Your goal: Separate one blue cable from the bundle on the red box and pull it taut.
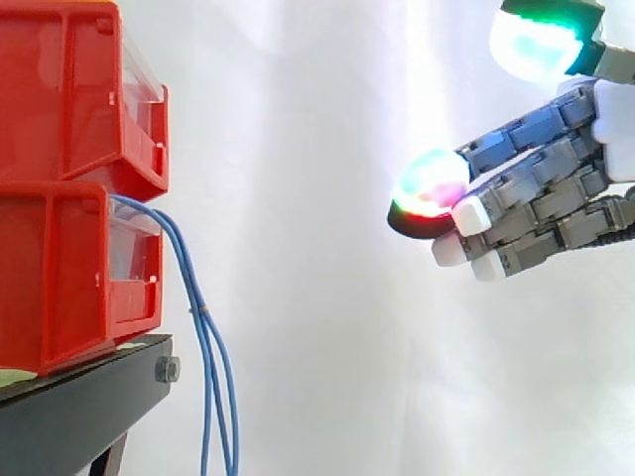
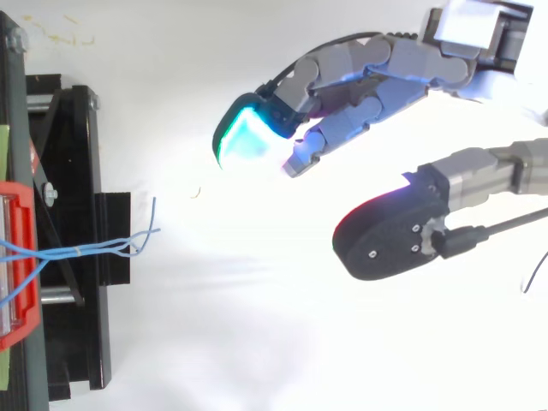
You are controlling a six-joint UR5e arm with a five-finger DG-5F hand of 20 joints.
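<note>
Several blue cables [image 1: 198, 312] hang bunched from the lower red bin [image 1: 60, 278], frame left; hand [image 1: 556, 178] upper right, fingers loosely spread, empty. Risk: tight bunching, so the pinch may catch 2 strands.

Stand [image 1: 89, 407]: black, low at the left, across from me.
Bolt [image 1: 167, 370]: silver, on the stand's near corner.
Curtain [image 1: 298, 248]: white, behind everything I face.
Specks [image 2: 53, 36]: yellowish, scattered beside the stand, seen from above.
</note>
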